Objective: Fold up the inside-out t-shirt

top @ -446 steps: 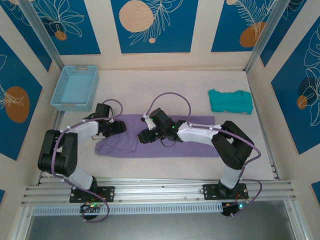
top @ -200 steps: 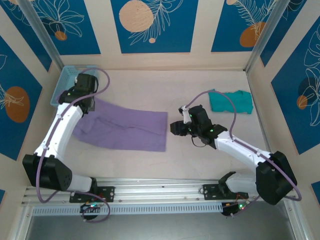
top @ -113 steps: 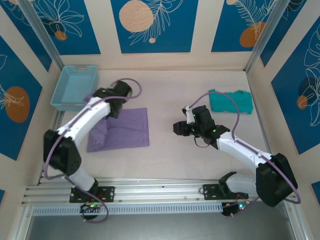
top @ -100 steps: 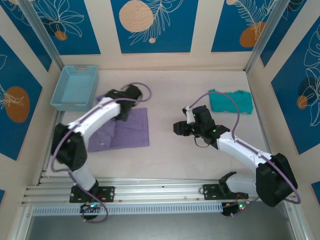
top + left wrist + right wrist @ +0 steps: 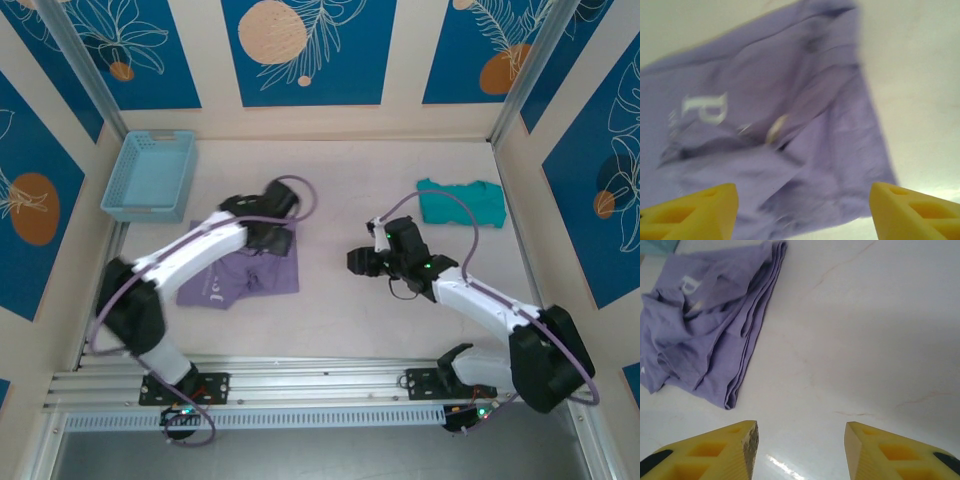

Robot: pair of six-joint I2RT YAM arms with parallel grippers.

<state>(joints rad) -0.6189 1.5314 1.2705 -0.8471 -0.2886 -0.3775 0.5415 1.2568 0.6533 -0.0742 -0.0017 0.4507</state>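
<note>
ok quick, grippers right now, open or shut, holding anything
left gripper: open, just above the shirt, holding nothing
right gripper: open, empty, over the table

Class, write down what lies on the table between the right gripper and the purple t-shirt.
Nothing: in the right wrist view, bare pale table runs from the right gripper to the purple t-shirt.

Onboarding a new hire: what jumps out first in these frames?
A rumpled lavender-purple t-shirt, folded small, lies left of centre, the left gripper open above it. The right gripper hovers open over bare table; a teal-green garment sits back right, a light blue basket back left.
</note>
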